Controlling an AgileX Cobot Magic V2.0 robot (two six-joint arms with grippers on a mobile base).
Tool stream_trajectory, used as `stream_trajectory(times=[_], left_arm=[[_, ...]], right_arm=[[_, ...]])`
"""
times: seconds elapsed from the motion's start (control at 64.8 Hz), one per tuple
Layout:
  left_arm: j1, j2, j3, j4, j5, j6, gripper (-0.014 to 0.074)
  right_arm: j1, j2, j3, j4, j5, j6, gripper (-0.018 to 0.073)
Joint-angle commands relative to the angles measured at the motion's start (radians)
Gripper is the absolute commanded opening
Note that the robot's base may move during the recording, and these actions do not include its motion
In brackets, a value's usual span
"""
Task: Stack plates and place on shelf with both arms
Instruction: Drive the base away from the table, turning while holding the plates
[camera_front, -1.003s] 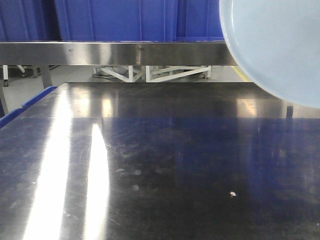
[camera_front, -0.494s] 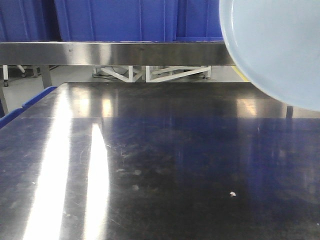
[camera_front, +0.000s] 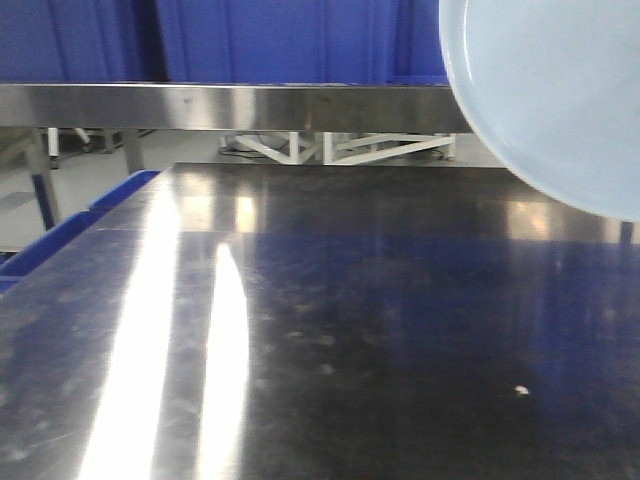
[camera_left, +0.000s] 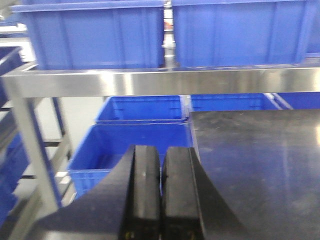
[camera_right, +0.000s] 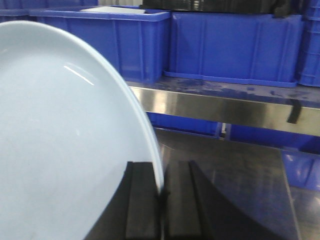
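Observation:
A glossy white plate hangs tilted at the top right of the front view, above the dark tabletop. In the right wrist view the same plate fills the left half, and my right gripper is shut on its rim, one black finger on each face. Whether a second plate lies against it I cannot tell. My left gripper is shut with nothing between its pads, at the table's left edge. The shelf rail runs across behind the table, also the shelf rail and the shelf rail.
Large blue crates stand on the shelf tier, seen too as crates and crates. More open blue crates sit low, left of the tabletop. A white frame stands on the floor beyond.
The table, rail and crates have slid to the right in the front view, so the camera has shifted leftward. The plate keeps its place at the top right of the frame.

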Motion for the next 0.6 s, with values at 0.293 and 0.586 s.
stream_trajectory(times=[0.293, 0.586], left_arm=[[0.002, 0.007, -0.030, 0.001, -0.086, -0.002, 0.0082], [0.002, 0.007, -0.030, 0.001, -0.086, -0.002, 0.0082]], right_arm=[[-0.003, 0.000, -0.033, -0.006, -0.096, -0.002, 0.0057], [-0.003, 0.000, -0.033, -0.006, -0.096, -0.002, 0.0057]])
